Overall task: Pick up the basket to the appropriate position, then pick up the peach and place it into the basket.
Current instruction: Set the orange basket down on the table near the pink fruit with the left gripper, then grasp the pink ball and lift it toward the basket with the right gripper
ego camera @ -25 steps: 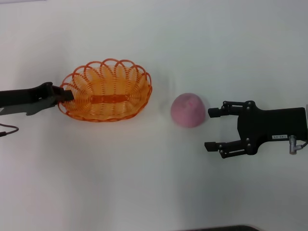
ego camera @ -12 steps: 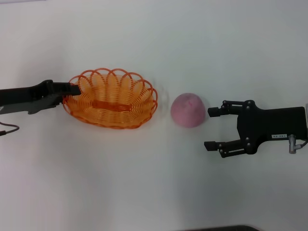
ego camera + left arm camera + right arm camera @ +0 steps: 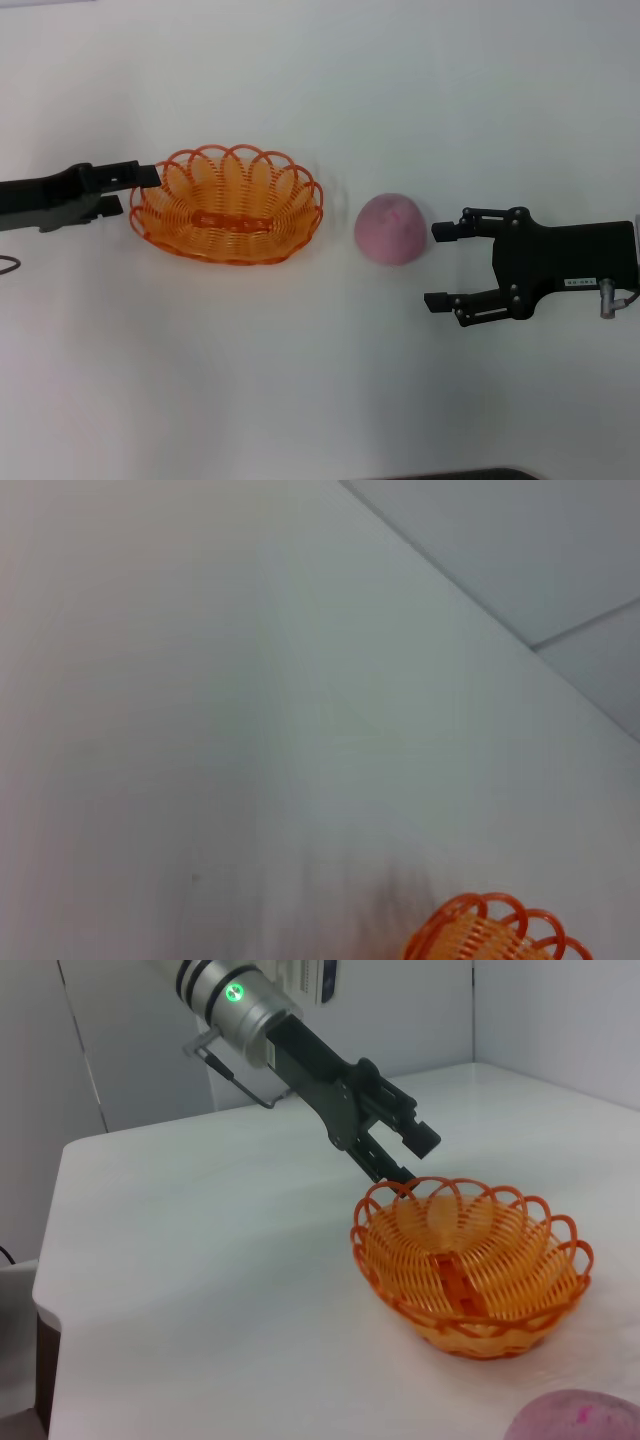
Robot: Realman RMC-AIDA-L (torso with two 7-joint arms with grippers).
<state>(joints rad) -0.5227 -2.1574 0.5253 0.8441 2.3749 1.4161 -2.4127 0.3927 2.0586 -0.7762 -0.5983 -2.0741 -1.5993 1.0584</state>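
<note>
peach [image 3: 391,228] near the worktop's right edge, just left of the top finger of the wide-open right gripper [image 3: 436,266]. orange wire basket [image 3: 228,204] toward the left edge, left gripper [image 3: 150,176] at its rim, grip impossible to tell.

- basket [image 3: 228,204]: orange, looped wire weave (scalloped rim)
- peach [image 3: 391,228]: matte pink
- right hand [image 3: 438,267]: black
- left hand [image 3: 143,186]: black
- surface [image 3: 300,370]: plain white

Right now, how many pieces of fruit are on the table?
1. The peach lies on the white table, between the basket on its left and the open right end effector on its right. Nothing lies in the basket.
</note>
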